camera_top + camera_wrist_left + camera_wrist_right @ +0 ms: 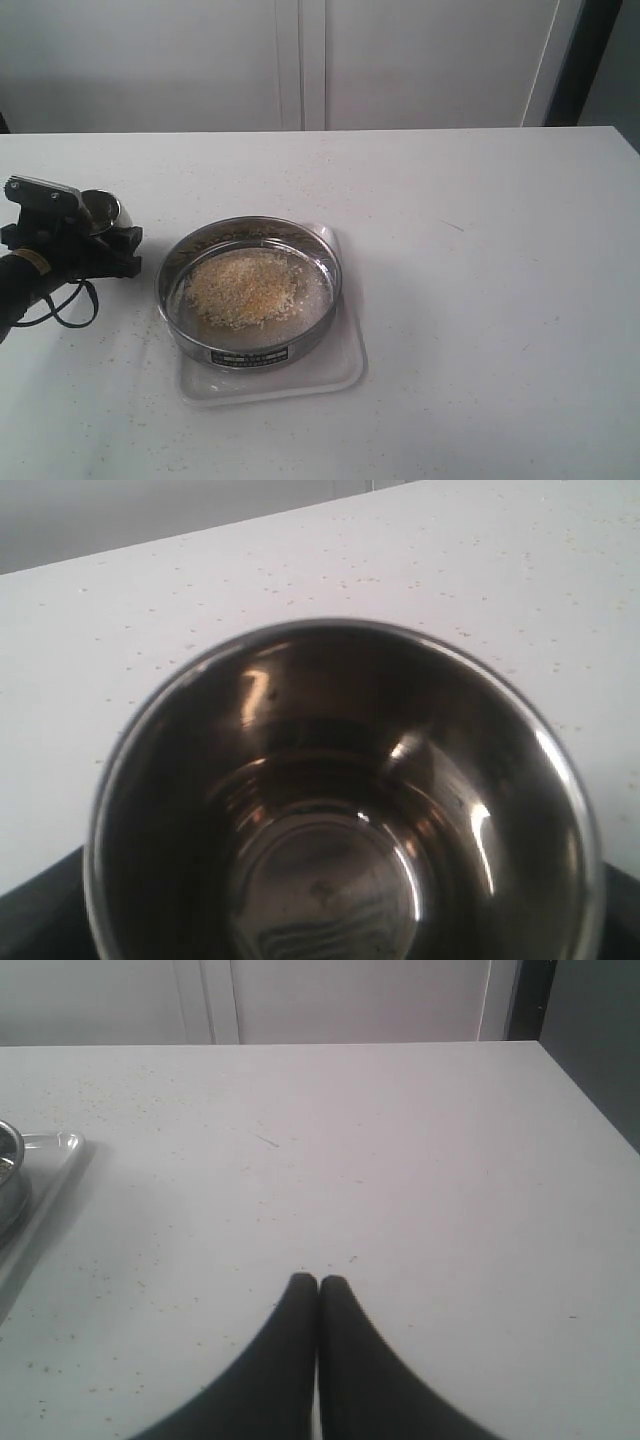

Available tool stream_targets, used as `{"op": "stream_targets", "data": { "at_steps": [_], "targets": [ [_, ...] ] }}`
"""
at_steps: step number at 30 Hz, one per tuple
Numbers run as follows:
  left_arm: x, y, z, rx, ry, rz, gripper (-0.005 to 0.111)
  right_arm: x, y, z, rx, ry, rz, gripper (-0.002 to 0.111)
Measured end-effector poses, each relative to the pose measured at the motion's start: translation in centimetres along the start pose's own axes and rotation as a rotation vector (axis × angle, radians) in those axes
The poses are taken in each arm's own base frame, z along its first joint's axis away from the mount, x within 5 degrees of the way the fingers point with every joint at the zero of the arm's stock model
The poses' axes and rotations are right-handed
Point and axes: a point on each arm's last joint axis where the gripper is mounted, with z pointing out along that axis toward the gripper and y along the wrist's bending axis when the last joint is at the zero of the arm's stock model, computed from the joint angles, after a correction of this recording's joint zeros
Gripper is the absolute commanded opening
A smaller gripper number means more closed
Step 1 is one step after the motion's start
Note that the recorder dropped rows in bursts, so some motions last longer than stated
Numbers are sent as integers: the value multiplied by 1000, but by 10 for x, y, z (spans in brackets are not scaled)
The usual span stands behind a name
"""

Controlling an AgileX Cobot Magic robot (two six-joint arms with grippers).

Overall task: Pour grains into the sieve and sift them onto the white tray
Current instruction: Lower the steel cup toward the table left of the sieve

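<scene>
The round steel sieve (300, 345) rests on the white tray (335, 375) at the table's middle left. A heap of yellow and pale grains (245, 288) lies on its mesh. Left of the sieve, my left gripper (105, 235) is shut on a small steel cup (103, 208). That cup (340, 810) fills the left wrist view, and its inside shows bare, with no grains. My right gripper (318, 1280) is shut with nothing in it and hovers over bare table. It is out of the exterior view. The right wrist view catches the tray's corner (60, 1145) and the sieve's edge (8, 1175).
A white table (480, 300) carries everything, with tiny stray grains scattered around the tray and on the left side. A pale wall with panel seams (300, 60) runs behind the table's far edge. A black cable (70, 305) loops under the left arm.
</scene>
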Motion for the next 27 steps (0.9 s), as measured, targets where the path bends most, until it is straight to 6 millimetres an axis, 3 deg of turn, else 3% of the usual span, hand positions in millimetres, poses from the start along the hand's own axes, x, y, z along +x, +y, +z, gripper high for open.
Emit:
{"op": "stream_targets", "data": {
  "at_steps": [11, 24, 27],
  "targets": [
    [0, -1, 12, 36, 6, -116, 0, 0, 0, 0, 0, 0, 0, 0],
    [-2, 0, 14, 48, 101, -95, 0, 0, 0, 0, 0, 0, 0, 0],
    [-3, 1, 14, 41, 107, -100, 11, 0, 0, 0, 0, 0, 0, 0]
  ]
}}
